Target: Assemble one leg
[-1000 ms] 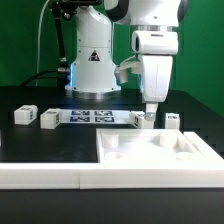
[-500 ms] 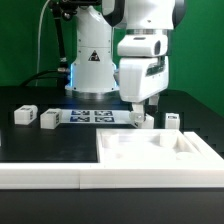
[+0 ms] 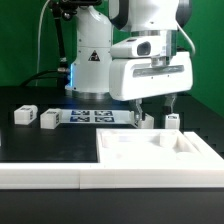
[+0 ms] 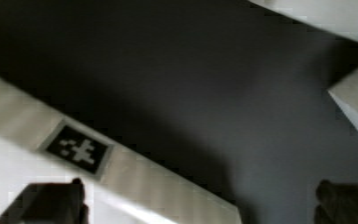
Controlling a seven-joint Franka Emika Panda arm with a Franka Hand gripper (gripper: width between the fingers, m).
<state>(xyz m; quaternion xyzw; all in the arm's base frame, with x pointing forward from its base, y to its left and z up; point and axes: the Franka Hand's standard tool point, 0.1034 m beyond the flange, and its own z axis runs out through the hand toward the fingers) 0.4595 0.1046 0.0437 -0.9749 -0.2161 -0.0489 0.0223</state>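
Four small white legs stand on the black table. Two are at the exterior view's left [image 3: 25, 115] [image 3: 48, 120] and two at its right [image 3: 147, 121] [image 3: 172, 121]. My gripper [image 3: 153, 105] hangs just above the two right legs, turned broadside, with its jaws wide apart and nothing between them. In the wrist view the gripper [image 4: 197, 205] shows as two dark fingertips [image 4: 51, 205] at the picture's edge. A long white piece with a black-and-white tag [image 4: 78, 150] runs slantwise under one fingertip. I cannot tell which part it is.
The marker board [image 3: 90, 115] lies between the left and right legs, in front of the robot base. The large white panel with round sockets [image 3: 160, 150] lies in front of the gripper. A white rail [image 3: 45, 172] runs along the front. Blurred white pieces [image 4: 345, 15] sit at the wrist view's edge.
The wrist has rotated, so the hand now faces the exterior camera broadside over the two right legs. The fingers now stand spread apart.
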